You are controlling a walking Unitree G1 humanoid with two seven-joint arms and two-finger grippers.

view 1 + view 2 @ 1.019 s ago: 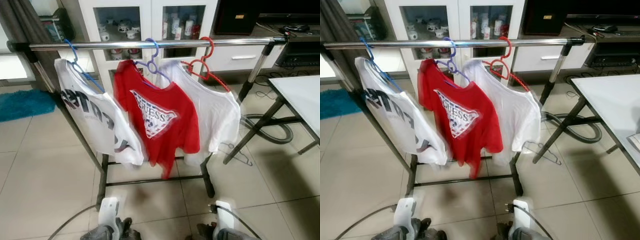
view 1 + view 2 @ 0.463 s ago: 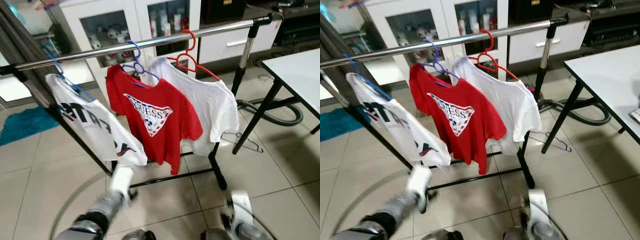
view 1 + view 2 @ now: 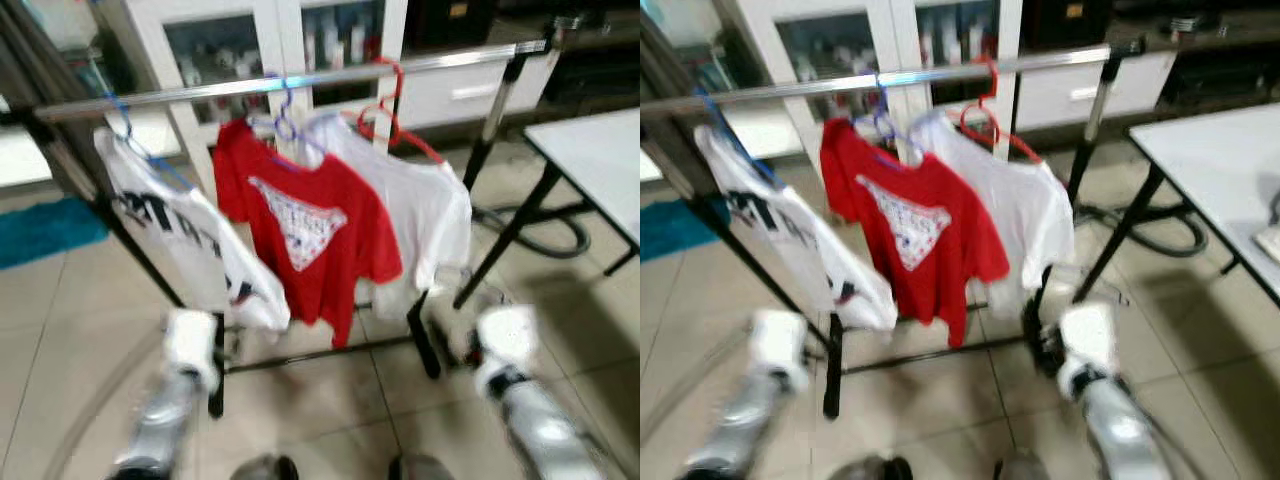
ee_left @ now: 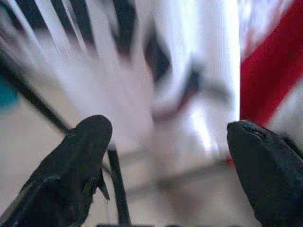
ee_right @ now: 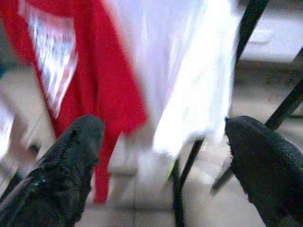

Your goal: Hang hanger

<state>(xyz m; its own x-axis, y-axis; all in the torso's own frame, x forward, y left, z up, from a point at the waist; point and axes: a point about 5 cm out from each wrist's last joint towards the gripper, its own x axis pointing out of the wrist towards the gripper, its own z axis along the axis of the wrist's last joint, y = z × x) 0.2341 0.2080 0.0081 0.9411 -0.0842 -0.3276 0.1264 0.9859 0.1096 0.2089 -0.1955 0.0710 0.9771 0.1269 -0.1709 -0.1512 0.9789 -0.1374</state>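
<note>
Left eye view, blurred by motion: a chrome garment rail (image 3: pixel 300 80) spans the scene at the far side, carrying three shirts on hangers. From left to right: a white shirt with dark lettering (image 3: pixel 185 235) on a blue hanger (image 3: pixel 125 120), a red T-shirt with a triangle logo (image 3: pixel 300 225) on a purple hanger (image 3: pixel 285 115), and a plain white T-shirt (image 3: pixel 425 215) on a red hanger (image 3: pixel 390 110). All three hooks sit over the rail. Both arms are raised in the near foreground, well short of the rail. Left gripper (image 4: pixel 165 156) points at the lettered white shirt and the rack's black lower frame (image 4: pixel 116 189), fingers spread wide, nothing between them. Right gripper (image 5: pixel 161 161) faces the gap where the red shirt meets the plain white one, fingers likewise wide apart and empty. A white table (image 3: pixel 600 165) stands at right, a dark hose (image 3: pixel 545 235) coiled on the tiled floor (image 3: pixel 60 320) beneath it; a thin wire hanger on the floor by the rack's right foot cannot be confirmed through the blur. Judgement: either the hanging is already done, or this is the reach toward a hanger not yet in hand. Next move calls for steadying the view, then picking out any loose hanger low at right before closing on it.
</note>
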